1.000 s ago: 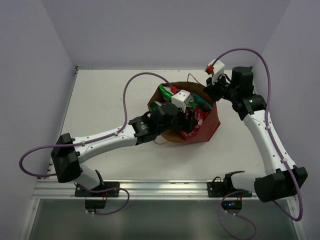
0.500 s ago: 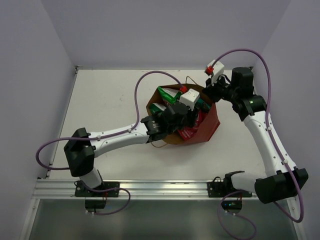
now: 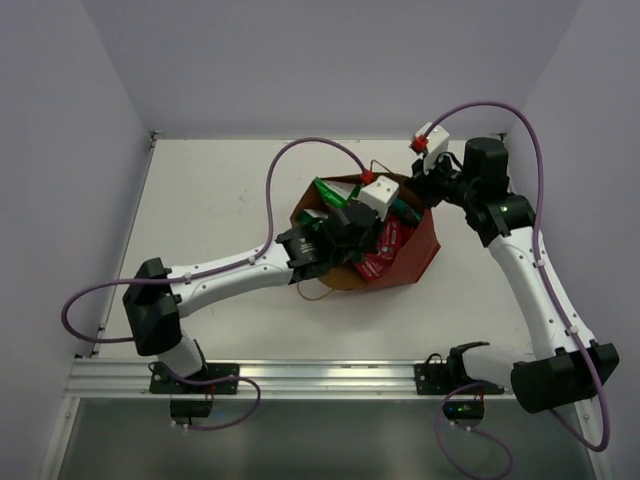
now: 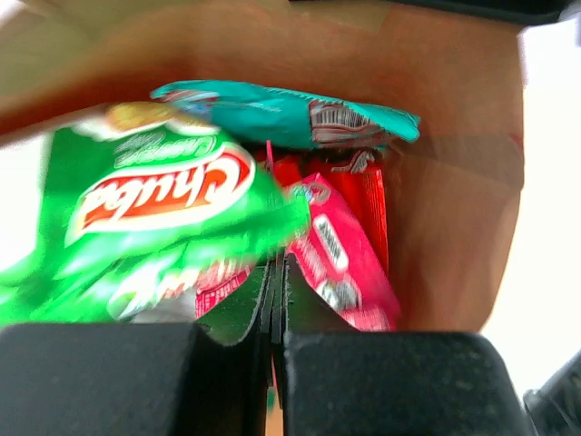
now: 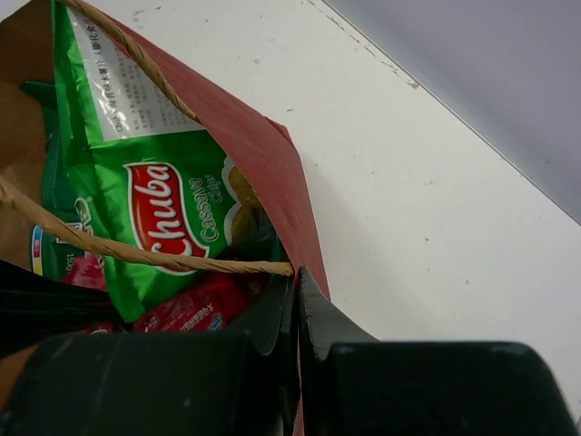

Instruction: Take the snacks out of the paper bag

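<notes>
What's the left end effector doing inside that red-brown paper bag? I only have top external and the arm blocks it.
Observer: In the left wrist view, the left end effector is shut, tips at the lower edge of the large green-white foil chip bag. I can't tell if foil is pinched.
Operator: Anything else in there?
Observer: A teal foil packet lies across the back, with a red foil packet and a pink sachet below it.
Operator: Right side?
Observer: The right end effector is shut on the rim of the red-brown paper bag, where the twisted paper handle ends.
</notes>
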{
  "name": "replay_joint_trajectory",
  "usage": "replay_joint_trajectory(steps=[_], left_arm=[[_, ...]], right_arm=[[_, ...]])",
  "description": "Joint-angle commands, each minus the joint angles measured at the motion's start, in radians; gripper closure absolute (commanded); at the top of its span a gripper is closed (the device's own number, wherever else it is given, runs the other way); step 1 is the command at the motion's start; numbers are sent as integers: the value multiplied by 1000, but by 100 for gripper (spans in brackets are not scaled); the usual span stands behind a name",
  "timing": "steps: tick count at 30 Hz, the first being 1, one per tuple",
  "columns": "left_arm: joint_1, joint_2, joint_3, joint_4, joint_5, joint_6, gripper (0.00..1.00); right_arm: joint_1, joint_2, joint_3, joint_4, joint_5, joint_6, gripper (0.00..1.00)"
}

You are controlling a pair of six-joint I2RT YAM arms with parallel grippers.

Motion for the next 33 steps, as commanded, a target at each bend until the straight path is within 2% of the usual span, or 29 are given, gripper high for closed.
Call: replay_joint_trajectory(steps=[1,5,9,10,12,13,15,16,21,26,27,28,30,31,33], left_arm=[[-1,-191,52,-97,-32,-15,100],[13,-390,30,-194,-114,15,100],[61,-524,6,-258,-186,72,100],[103,-548,-13,-262,-266,86,100],[198,-590,-79,-265,-290,116,100],[317,-595,-111,-253,-269,127,100],[431,-581,-183,-208,-211,149,100],[529,-569,-200,-188,-166,152,100],[757,-408,-284,16,-100,166,100],[860,-133,-248,103,-82,147,99],[875,-101,-232,103,-54,137,94],[877,-48,-187,59,-40,132,78],[874,-30,-137,-16,10,100,63],[871,-67,-142,-25,33,95,45],[840,-130,-158,-25,79,81,16]], right_arm=[[6,-72,13,132,-14,-3,100],[6,-76,5,132,8,-5,100],[6,-82,-1,128,15,-14,100],[6,-82,-1,128,17,-14,100],[4,-85,-5,131,15,-14,100],[6,-85,-6,137,15,-11,100],[6,-84,-4,137,3,-6,100],[6,-82,-4,134,-2,-5,100],[6,-81,-5,135,-15,1,100],[6,-78,-15,140,-29,9,100],[6,-76,-18,142,-28,9,100],[6,-76,-19,140,-28,9,100],[6,-76,-18,137,-28,9,100],[6,-78,-18,135,-28,9,100],[6,-79,-16,135,-31,9,100]])
